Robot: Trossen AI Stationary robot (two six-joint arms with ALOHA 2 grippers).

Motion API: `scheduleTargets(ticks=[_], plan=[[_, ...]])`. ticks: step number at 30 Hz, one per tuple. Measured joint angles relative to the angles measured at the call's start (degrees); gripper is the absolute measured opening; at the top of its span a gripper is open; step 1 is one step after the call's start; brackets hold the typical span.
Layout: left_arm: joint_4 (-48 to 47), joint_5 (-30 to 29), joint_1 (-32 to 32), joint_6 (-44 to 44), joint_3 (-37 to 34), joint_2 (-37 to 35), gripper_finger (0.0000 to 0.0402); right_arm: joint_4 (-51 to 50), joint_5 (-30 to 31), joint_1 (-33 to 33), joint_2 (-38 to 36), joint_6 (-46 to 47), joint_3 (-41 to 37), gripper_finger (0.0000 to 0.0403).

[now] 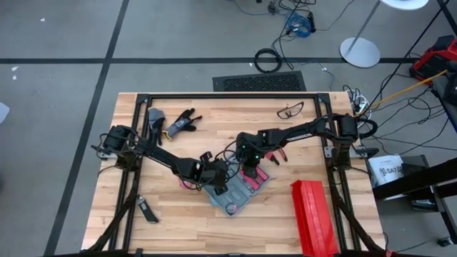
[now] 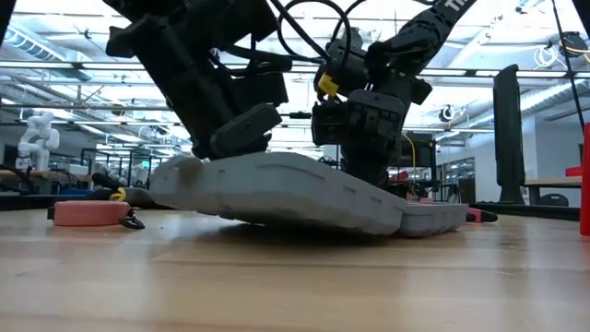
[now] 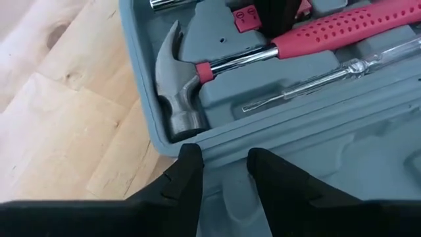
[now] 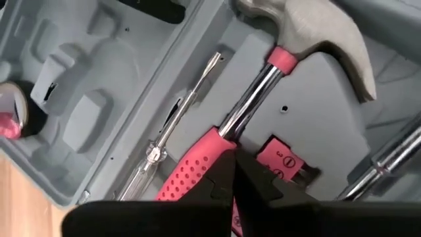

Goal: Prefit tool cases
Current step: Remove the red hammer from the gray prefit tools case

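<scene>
1. Lying open near the middle of the table (image 1: 143, 143), the case (image 1: 239, 193) was a flat blue-grey plastic shell with rounded corners and grey moulded slots inside.
2. One slot held a hammer (image 3: 197, 72) with a steel claw head, a chrome neck and a pink dimpled grip; just beside it lay a clear-handled screwdriver (image 3: 309, 82).
3. A small pink tag (image 4: 283, 164) with printed marks sat in a recess near the hammer's neck.
4. From table height the case (image 2: 295, 189) stood tilted, its left end lifted off the wood while the right end rested on it.
5. The left gripper (image 3: 223, 174) sat at the case's rim, its two fingers (image 3: 187, 181) partly spread and straddling that edge; whether they actually pinched it could not be told.
6. The right gripper (image 4: 231, 172) was over the inside of the case, its jaws fully closed, tips touching the hammer's pink grip without holding anything.
7. A long red box (image 1: 312, 214) stood well apart from the case, towards the table's right front corner.
</scene>
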Motion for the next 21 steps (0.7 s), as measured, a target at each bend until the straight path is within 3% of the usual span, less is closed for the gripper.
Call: scheduleTargets(ticks=[9,11,21], plan=[[3.50,-3.57,0.57,-1.47,0.19,0.42,0.0136,6.82,-11.90,0.53,0.36,0.66,0.27,0.0000],[3.56,-3.48,0.55,-1.28,0.06,0.42,0.0136,10.26,-11.64,0.25,0.31,1.74,0.40,0.0000],[3.51,-2.23,0.38,-0.40,0.13,-0.65,0.0136,7.51,-5.75,1.42,-0.19,-0.45,0.31,0.0000]])
